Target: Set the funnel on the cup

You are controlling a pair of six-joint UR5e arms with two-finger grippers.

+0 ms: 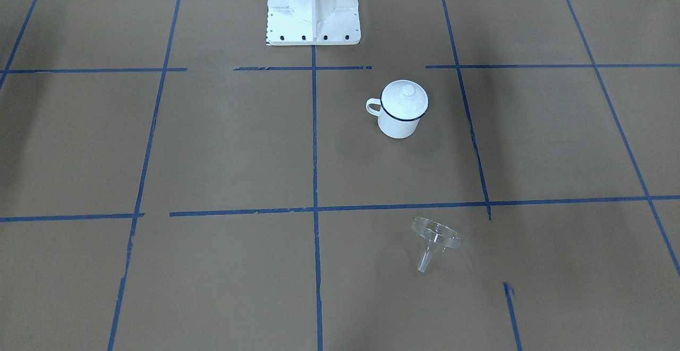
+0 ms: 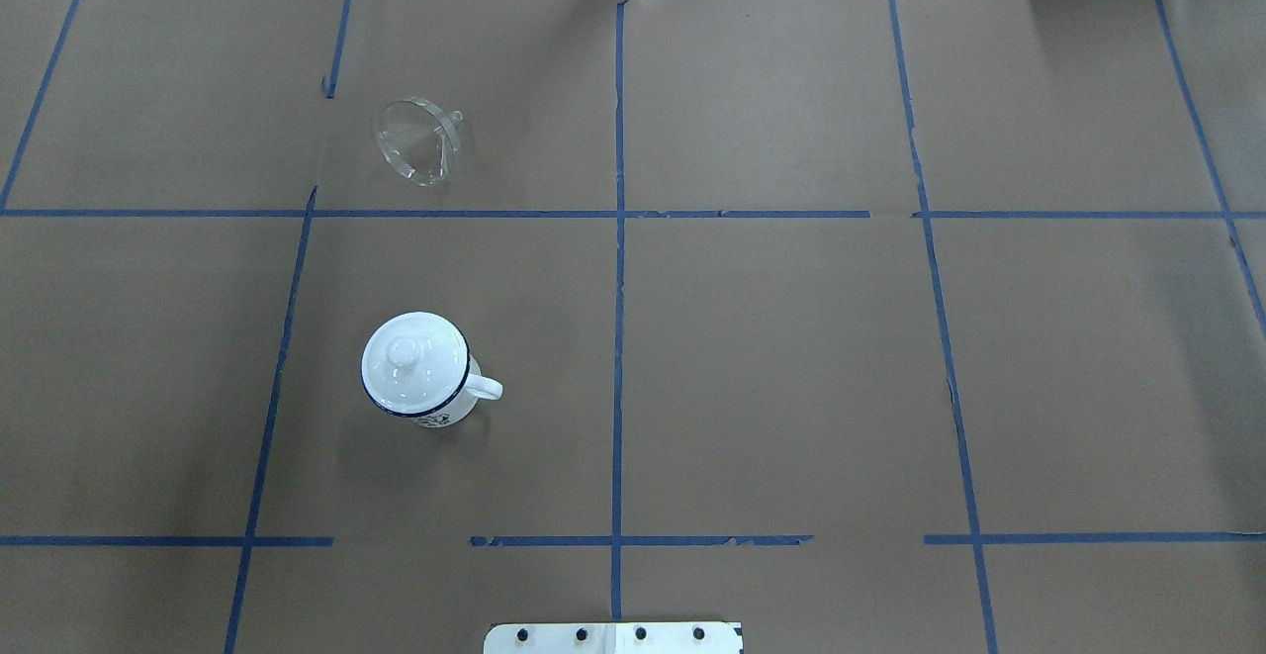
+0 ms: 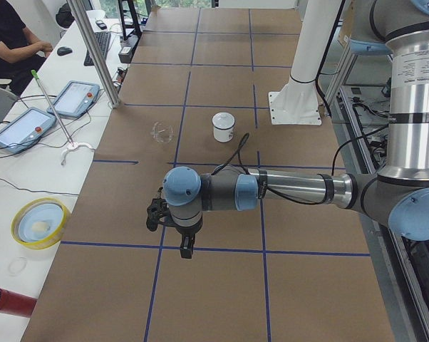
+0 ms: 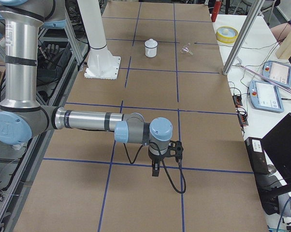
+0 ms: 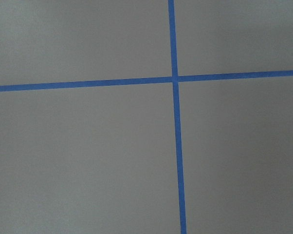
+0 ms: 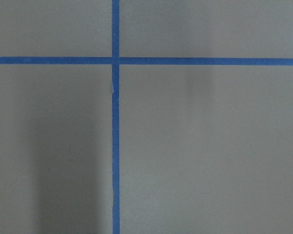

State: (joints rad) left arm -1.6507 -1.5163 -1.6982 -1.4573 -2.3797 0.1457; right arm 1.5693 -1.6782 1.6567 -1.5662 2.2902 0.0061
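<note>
One clear funnel on its side, wide rim, short stem, apart from lidded white cup; jaws' state indiscernible.

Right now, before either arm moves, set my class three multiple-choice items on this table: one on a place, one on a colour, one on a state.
1. Where is the funnel relative to the cup?
A. Inside it.
B. Farther from the robot's base, apart from it.
C. Touching its handle.

2. What colour is the cup's rim?
A. Red.
B. Yellow.
C. Dark blue.

3. What is the state of the cup's mouth?
A. Covered by a white knobbed lid.
B. Open and empty.
C. Holding the funnel.

Answers:
1 B: a blue tape line runs between them in the overhead view.
2 C: a dark blue line rings its top.
3 A: the lid sits on the rim.
</note>
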